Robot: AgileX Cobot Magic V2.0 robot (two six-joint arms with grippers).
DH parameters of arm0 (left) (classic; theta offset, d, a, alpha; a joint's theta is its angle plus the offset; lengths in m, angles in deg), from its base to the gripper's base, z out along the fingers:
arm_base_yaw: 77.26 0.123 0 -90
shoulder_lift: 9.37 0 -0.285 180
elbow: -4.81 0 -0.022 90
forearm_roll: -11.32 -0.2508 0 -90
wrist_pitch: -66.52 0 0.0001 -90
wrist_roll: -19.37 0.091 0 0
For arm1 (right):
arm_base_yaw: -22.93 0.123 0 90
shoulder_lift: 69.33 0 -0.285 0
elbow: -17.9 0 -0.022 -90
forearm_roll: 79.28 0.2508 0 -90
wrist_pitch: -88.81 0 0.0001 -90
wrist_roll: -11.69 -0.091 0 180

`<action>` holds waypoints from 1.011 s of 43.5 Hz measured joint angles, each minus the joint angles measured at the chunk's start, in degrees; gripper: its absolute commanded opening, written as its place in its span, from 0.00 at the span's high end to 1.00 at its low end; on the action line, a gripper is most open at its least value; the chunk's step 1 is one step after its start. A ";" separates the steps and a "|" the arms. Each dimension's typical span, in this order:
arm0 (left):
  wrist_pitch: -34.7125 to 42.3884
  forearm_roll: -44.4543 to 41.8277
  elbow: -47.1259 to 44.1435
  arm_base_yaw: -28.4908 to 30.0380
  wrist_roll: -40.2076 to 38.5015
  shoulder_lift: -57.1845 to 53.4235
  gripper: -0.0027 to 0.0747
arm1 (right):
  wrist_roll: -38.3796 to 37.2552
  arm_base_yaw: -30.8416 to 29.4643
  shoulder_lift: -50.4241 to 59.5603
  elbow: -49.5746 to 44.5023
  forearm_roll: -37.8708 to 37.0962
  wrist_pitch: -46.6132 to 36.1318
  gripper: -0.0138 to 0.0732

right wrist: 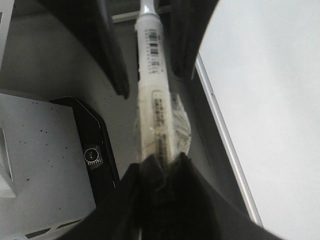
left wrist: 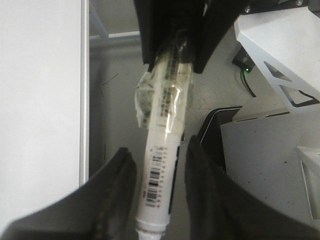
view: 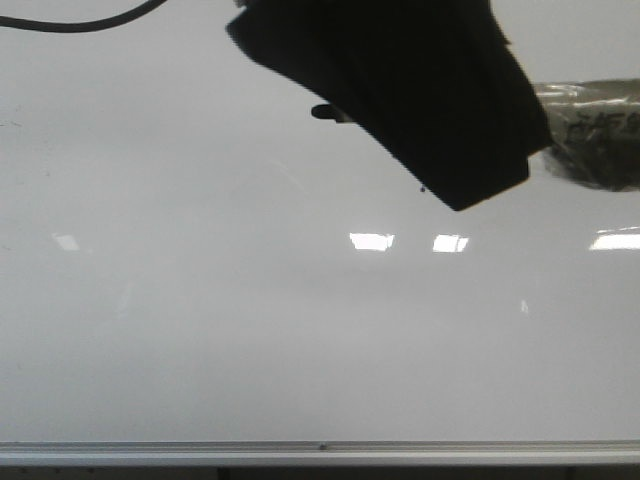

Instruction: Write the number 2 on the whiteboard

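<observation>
- The whiteboard fills the front view, glossy white-grey, with a silver edge rail along its near side and bright rectangular light reflections across the middle.
- No drawn digit can be made out on the visible board area; much of the far part is hidden behind a dark arm body.
- A white marker with barcode labels and clear tape wrapped round its middle spans between the two grippers, beside the board's edge rail and off the board itself.
- Right gripper: clenched on the taped end of the marker, the fingers pressed against the barrel on both sides.
- Left gripper: released; its two dark fingers stand on either side of the marker's barcode end, with a visible gap on each side and no contact.
- In the front view a taped, scribbled object shows at the right edge behind the dark arm body; what it is cannot be told.
- A black cable curves across the upper left corner of the board.
</observation>
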 measured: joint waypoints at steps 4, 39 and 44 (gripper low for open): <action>-0.32 -0.12 0.00 0.00 0.60 0.00 0.96 | 0.26 0.00 0.00 0.00 -0.11 0.00 0.91; -1.96 -35.96 -0.40 14.36 -43.67 -8.68 0.99 | -10.27 -10.66 5.55 0.00 -5.05 0.52 0.22; 0.07 -36.36 -3.53 23.61 -47.28 -12.83 0.99 | -10.30 -11.12 5.55 0.00 -5.15 0.74 0.22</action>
